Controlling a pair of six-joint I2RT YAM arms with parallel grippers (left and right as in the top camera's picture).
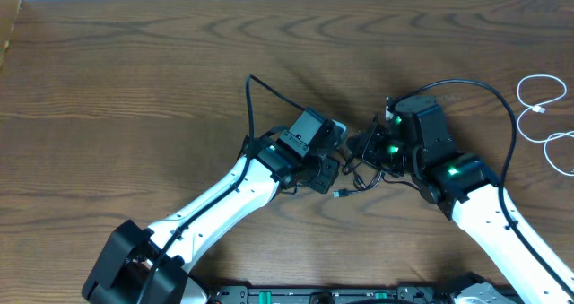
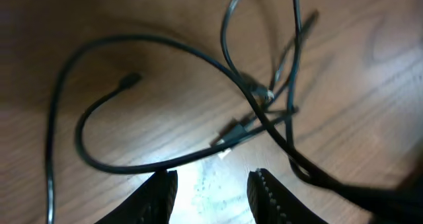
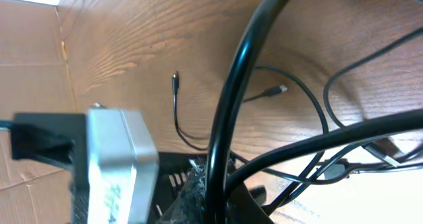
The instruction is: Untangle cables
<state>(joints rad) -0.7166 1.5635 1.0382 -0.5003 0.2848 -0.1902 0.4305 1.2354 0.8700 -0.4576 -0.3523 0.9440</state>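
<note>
The black cables (image 1: 357, 180) are in a small messy bunch, partly lifted off the brown table (image 1: 134, 71), right in the middle, between the two arms. The white cable (image 1: 538, 107) lies curled by itself far off at the right edge, well apart from them. In the left wrist view the cords cross at one knot (image 2: 261, 95). From there a big loop goes out to the left and ends in a little plug, and two strands run up out of the picture. Seen from above, the bunch is longer from side to side. The left gripper (image 2: 213, 178) hangs just over it, its fingers (image 2: 162, 194) partly open with nothing between them. The right gripper (image 1: 369, 150) is closed tight on a cord of the bunch. I think the best way is to grab just one cord near the knot, then pull it slowly sideways, away from the other arm
</note>
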